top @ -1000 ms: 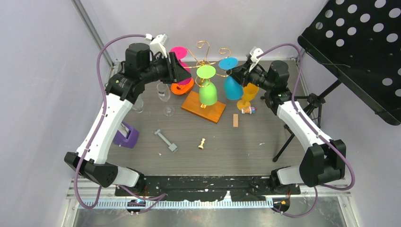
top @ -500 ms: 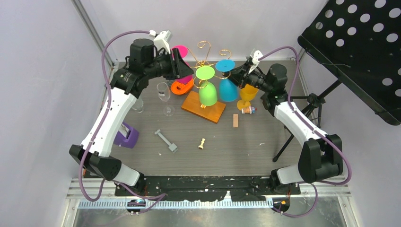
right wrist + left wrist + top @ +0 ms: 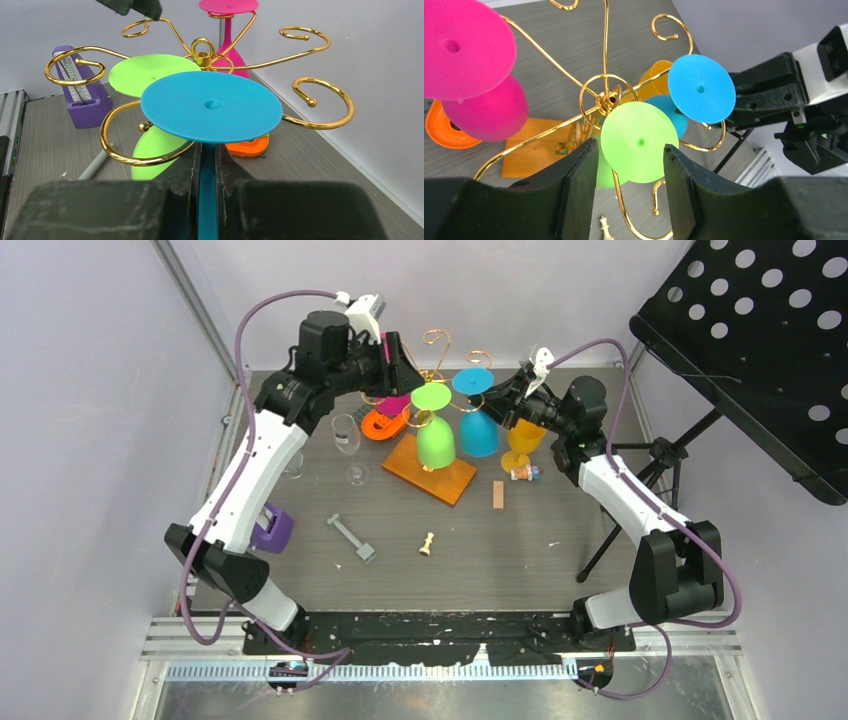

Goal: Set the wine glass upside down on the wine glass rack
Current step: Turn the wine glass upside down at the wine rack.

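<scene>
**A:** Starting at the left of the top view, our left gripper (image 3: 629, 152) hovers above the wine glass rack (image 3: 606, 97). Its jaws are partly open and hold nothing. In its wrist view the pink glass (image 3: 484, 115) sits at the upper left, foot up on a rack arm. The green glass (image 3: 639, 140) hangs below the gap between the fingers.

**B:** So we judge that arm is moving in to steady the rack. Where is the glass we are placing?

**A:** It is to the right of the green one. The blue wine glass (image 3: 212, 106) is inverted, with foot up, bowl down and stem upright. Our right gripper (image 3: 207, 155) is clamped on that stem just under the foot.

**B:** Then the right arm is the one. Which way does the rack lie from those jaws?

**A:** In the right wrist view the central post (image 3: 202, 52) stands straight beyond the blue foot, at upper centre. A gold curl (image 3: 125, 150) sweeps in from the lower left and passes under the foot's edge, close by the stem.

**B:** Is the stem inside that curl?

**A:** We cannot tell, because the foot hides the spot.

**B:** Then we judge the move turns on this: the stem stays vertical and the foot stays above the wire. The glass eases sideways into the curl until the wire carries the foot, and only then do the jaws release.
</scene>
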`<control>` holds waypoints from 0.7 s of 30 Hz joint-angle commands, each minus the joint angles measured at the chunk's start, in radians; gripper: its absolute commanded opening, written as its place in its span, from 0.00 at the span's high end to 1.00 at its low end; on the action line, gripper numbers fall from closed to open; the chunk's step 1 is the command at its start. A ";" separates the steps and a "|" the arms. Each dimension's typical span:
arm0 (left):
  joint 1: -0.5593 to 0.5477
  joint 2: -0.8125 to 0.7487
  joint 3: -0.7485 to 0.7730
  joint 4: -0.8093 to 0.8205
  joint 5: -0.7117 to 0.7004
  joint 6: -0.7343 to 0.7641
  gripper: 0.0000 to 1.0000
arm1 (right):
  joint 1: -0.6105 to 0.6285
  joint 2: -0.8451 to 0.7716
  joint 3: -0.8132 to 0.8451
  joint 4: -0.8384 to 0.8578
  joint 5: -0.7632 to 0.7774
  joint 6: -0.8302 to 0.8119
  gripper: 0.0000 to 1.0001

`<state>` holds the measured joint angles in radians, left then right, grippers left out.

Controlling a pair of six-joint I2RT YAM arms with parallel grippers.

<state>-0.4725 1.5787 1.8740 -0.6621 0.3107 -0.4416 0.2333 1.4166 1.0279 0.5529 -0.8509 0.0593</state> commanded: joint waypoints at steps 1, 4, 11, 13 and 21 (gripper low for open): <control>-0.022 0.037 0.085 0.058 -0.095 0.055 0.50 | 0.004 -0.014 0.004 0.059 -0.011 -0.004 0.94; -0.039 0.065 0.129 0.058 -0.128 0.087 0.50 | 0.005 -0.012 0.002 0.058 -0.011 -0.003 0.94; -0.074 0.123 0.173 0.059 -0.203 0.166 0.53 | 0.004 -0.012 0.003 0.059 -0.011 0.000 0.94; -0.078 0.136 0.176 0.057 -0.212 0.177 0.55 | 0.004 -0.012 0.003 0.060 -0.011 0.000 0.94; -0.095 0.168 0.178 0.039 -0.226 0.219 0.64 | 0.005 -0.004 0.003 0.067 -0.014 0.007 0.94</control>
<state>-0.5579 1.7412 2.0132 -0.6445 0.1131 -0.2676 0.2333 1.4166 1.0264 0.5533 -0.8513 0.0597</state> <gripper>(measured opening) 0.372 0.139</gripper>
